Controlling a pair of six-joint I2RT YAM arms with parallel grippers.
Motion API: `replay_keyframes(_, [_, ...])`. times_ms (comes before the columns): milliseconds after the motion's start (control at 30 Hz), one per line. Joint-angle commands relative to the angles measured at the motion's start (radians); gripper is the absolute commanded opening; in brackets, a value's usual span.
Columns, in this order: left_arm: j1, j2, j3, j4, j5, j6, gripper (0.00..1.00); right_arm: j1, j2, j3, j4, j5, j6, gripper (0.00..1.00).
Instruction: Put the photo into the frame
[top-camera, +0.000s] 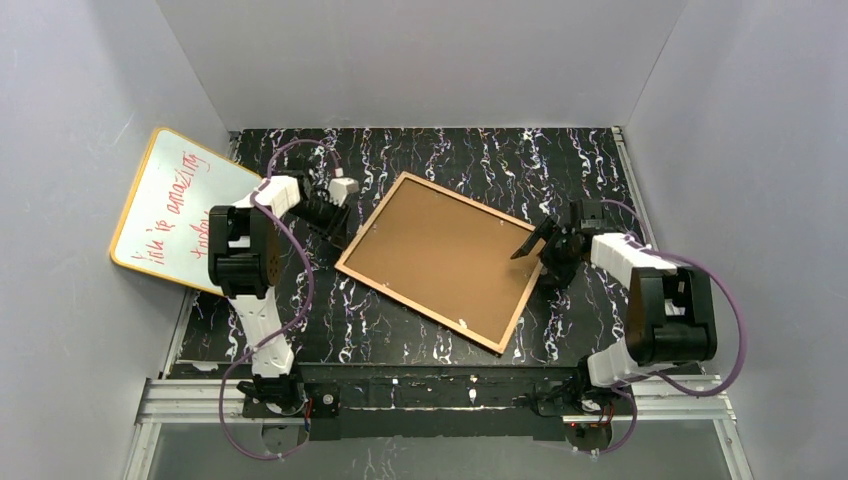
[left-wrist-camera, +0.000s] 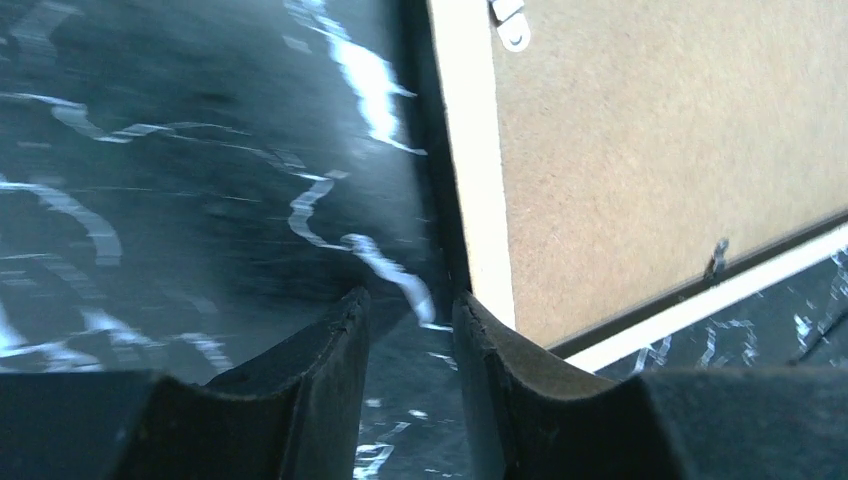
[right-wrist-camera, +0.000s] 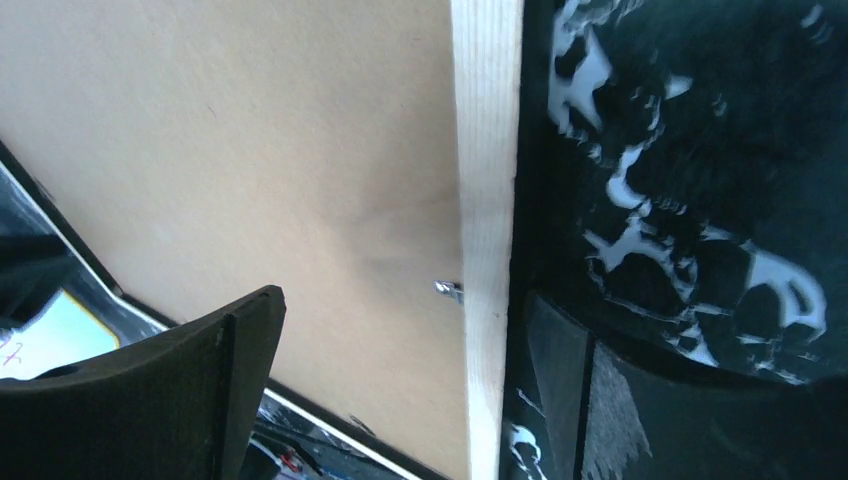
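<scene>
The frame (top-camera: 440, 260) lies back-up, its long axis running between the two arms. Right jaws gape astride its end rail, unclamped; left jaws, narrowly parted and empty, sit just outside the opposite rail.

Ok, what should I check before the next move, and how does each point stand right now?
1. Frame lying back up on the table: ok.
2. Backing board sitting inside the rim: ok.
3. Right gripper open, astride the rim: ok.
4. Left gripper open, empty, beside the rim: ok.
5. Photo located: not ok, no view shows it.
6. Retaining clip locked over the board: cannot tell.
</scene>
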Motion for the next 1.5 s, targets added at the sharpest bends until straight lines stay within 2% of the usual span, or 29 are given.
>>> replay_keyframes(0, [-0.080, -0.040, -0.133, -0.150, 0.096, 0.054, 0.36, -0.055, 0.079, 0.099, 0.079, 0.000, -0.021, 0.99])
replay_keyframes(167, [-0.162, -0.101, -0.236, -0.156, 0.136, 0.066, 0.35, -0.121, 0.171, 0.236, 0.051, 0.014, -0.033, 0.99])
replay_keyframes(267, [-0.177, -0.126, -0.272, -0.140, 0.155, 0.060, 0.35, -0.136, 0.181, 0.304, 0.002, 0.082, -0.029, 0.99])
replay_keyframes(400, [-0.159, -0.144, -0.235, -0.212, 0.173, 0.101, 0.35, -0.136, 0.113, 0.334, -0.015, 0.168, -0.012, 0.99])
replay_keyframes(500, [-0.117, -0.138, -0.173, -0.279, 0.222, 0.123, 0.35, -0.124, 0.051, 0.333, 0.024, 0.144, -0.004, 0.94])
replay_keyframes(567, [-0.091, -0.117, -0.131, -0.311, 0.267, 0.125, 0.37, -0.079, 0.027, 0.337, 0.058, 0.106, 0.007, 0.91])
replay_keyframes(667, [-0.085, -0.072, -0.099, -0.323, 0.327, 0.110, 0.39, 0.074, 0.054, 0.369, 0.094, 0.065, 0.021, 0.89])
replay_keyframes(933, [-0.094, 0.036, -0.121, -0.305, 0.403, 0.074, 0.39, 0.362, 0.273, 0.424, 0.330, -0.110, 0.103, 0.81])
replay_keyframes(1233, [-0.099, 0.061, -0.144, -0.235, 0.390, 0.017, 0.25, 0.533, 0.525, 0.633, 0.343, -0.161, 0.104, 0.78])
replay_keyframes(1467, [-0.099, 0.051, -0.170, -0.181, 0.372, -0.025, 0.21, 0.595, 0.664, 0.745, 0.332, -0.195, 0.108, 0.73])
